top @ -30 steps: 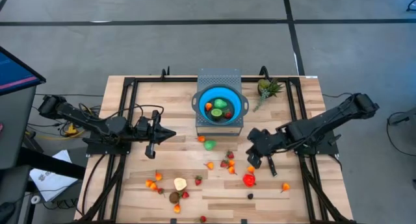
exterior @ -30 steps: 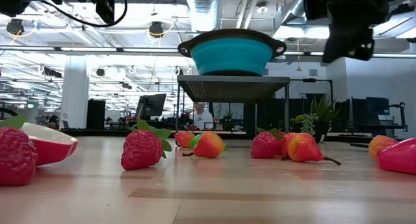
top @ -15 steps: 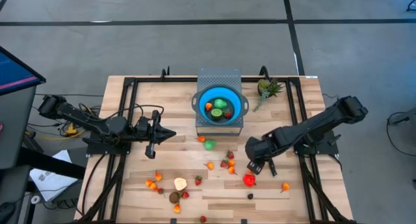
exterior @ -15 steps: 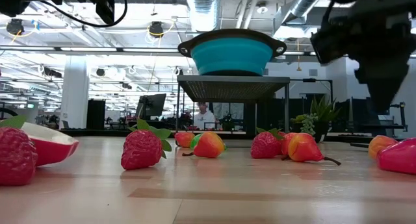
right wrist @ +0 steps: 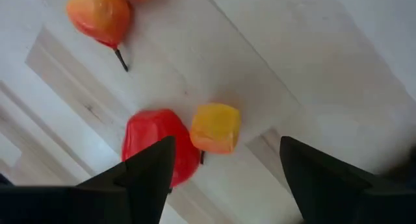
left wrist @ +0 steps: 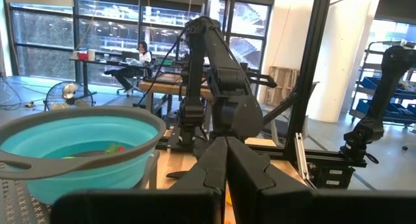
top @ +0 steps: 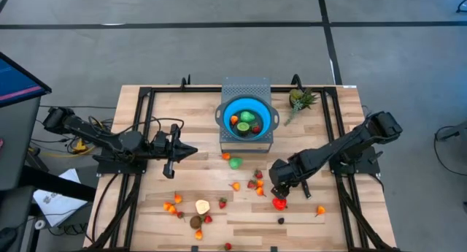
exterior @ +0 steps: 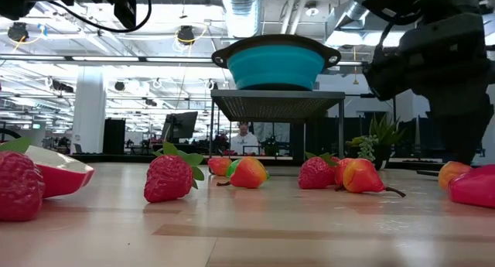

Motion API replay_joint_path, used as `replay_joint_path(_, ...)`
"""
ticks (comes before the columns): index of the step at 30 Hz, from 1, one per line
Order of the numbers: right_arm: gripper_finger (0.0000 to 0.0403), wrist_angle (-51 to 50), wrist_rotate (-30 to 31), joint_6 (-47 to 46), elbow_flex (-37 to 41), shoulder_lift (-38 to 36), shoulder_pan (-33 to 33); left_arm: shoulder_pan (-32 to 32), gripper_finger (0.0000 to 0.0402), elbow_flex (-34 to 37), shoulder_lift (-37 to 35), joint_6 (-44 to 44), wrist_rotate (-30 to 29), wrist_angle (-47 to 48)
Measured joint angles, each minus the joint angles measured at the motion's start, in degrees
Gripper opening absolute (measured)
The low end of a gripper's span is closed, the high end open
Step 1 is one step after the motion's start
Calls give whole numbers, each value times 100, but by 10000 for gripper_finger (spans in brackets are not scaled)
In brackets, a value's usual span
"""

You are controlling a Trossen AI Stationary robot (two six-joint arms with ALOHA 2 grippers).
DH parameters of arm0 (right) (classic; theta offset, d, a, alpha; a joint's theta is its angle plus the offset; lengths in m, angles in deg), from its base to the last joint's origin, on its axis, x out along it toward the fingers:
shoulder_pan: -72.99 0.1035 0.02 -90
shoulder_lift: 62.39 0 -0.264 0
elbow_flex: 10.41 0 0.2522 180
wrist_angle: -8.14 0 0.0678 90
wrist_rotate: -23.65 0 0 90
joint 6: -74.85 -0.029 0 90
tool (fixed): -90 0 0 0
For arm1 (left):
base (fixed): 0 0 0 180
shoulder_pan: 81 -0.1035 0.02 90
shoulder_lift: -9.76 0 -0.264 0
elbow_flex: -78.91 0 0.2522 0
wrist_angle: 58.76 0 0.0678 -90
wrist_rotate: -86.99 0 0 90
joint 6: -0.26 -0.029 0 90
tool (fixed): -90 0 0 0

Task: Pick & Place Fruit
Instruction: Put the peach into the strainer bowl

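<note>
No readable writing or labels are seen. Right claw (top: 280, 193) has been brought inward and lower than a second ago, and its fingers (right wrist: 148, 175) are now spread above a red fruit (right wrist: 159, 149) and a yellow-orange fruit (right wrist: 215, 128) that lie touching on the tabletop (top: 343, 223). Left claw (top: 191, 152) is unchanged, pressed together, parked left of the blue bowl (top: 226, 106). Three or four fruit are seen in the bowl; roughly twenty others are scattered over the tabletop. One bowl, two arms.

Wooden table (top: 146, 215) strewn with fruit (top: 202, 207)
</note>
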Motion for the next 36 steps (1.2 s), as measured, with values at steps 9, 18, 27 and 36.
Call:
replay_joint_path(9, 269, 175, -48, -176, -1, 463, -4, 1, 2, 2, 0, 0, -2, 4)
replay_joint_path(18, 269, 187, -87, -199, -10, 511, -6, 1, 2, 0, 0, 0, -2, 4)
replay_joint_path(27, 269, 206, -87, -125, -3, 511, -4, -1, 2, 2, 0, 0, 0, 4)
replay_joint_path(36, 269, 213, -153, -138, -1, 511, -6, -1, 2, 0, 0, 0, -2, 4)
